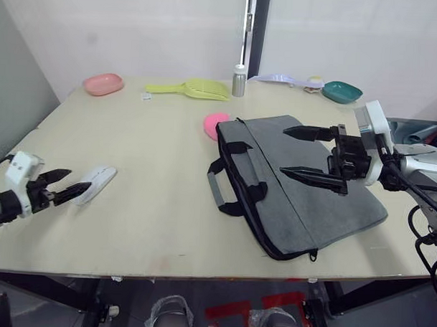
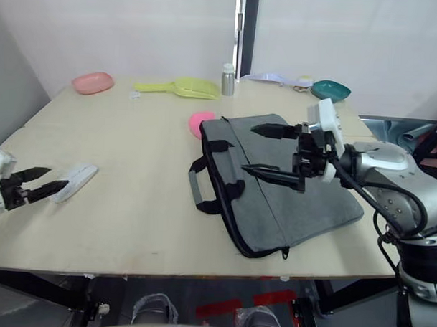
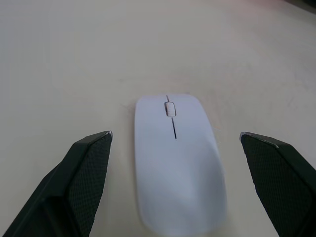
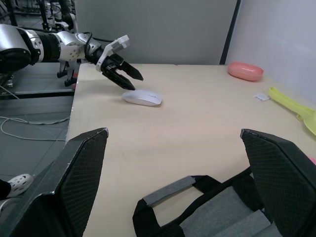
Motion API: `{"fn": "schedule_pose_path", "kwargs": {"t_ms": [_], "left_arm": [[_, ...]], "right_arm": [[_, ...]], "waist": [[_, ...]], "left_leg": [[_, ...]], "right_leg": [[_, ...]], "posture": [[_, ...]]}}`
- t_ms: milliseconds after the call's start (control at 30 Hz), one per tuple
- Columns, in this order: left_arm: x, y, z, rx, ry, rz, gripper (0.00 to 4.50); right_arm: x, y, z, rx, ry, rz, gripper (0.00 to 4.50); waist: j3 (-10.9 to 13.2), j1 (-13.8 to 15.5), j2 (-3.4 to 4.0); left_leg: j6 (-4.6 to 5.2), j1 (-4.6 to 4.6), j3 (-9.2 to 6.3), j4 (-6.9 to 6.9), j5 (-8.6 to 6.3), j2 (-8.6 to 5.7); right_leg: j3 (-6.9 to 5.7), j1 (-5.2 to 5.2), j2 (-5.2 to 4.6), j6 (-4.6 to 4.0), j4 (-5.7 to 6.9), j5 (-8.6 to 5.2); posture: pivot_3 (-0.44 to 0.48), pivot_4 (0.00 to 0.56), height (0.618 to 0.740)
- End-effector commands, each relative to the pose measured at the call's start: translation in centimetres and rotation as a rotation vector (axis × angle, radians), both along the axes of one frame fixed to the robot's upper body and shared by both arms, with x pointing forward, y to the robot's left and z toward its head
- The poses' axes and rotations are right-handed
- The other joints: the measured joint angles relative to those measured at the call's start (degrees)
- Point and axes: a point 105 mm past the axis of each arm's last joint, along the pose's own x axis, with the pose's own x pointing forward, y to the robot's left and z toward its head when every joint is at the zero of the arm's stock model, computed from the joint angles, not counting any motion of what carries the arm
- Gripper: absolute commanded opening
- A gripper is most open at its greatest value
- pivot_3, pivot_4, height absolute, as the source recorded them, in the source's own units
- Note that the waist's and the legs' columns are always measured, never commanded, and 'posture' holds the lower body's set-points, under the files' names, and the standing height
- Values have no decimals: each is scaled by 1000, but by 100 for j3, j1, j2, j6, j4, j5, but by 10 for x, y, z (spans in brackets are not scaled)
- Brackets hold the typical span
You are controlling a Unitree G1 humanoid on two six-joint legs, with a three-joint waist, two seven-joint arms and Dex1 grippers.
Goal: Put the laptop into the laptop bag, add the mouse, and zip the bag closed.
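Note:
The white mouse lies flat on the table's left side. My left gripper is open a little above the table, one finger on each side of the mouse's near end without touching it. The grey laptop bag lies flat on the right half of the table, its black-and-grey handles pointing toward the middle. My right gripper hangs open high above the bag's top face, holding nothing. The laptop is out of view.
A pink lump sits at the bag's far left corner. Along the far edge stand a pink dish, a yellow-green scoop, a metal bottle and a teal bowl. Bare tabletop lies between mouse and bag.

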Motion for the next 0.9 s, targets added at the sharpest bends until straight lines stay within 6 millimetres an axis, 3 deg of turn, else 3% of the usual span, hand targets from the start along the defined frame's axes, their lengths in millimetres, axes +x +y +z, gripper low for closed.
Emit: {"fn": "schedule_pose_path", "kwargs": {"t_ms": [33,600,767,900], "left_arm": [[10,-3,1,38,-21,12,4380],[15,-4,-26,36,77,42,4380],[13,-1,-26,48,79,45,2877],[16,-5,-14,32,22,22,2854]], "right_arm": [[-2,-4,9,11,-42,-31,4493],[-6,-4,7,1,-38,-58,4493],[-5,-3,5,3,-34,-55,4500],[-5,1,-3,-24,9,-55,4500]], "waist": [[0,2,0],[0,13,0],[0,11,0],[0,11,0]], "left_leg": [[0,0,0,-1,0,0],[-2,1,0,-4,0,0],[-2,2,0,-4,0,-1],[-3,1,0,-4,0,-1]], "right_leg": [[0,-1,0,0,0,0],[0,0,0,0,-4,0],[0,0,-1,0,-3,0],[1,0,-1,1,-4,0]], "posture": [[0,150,740],[0,150,740],[0,150,740],[0,150,740]]}}
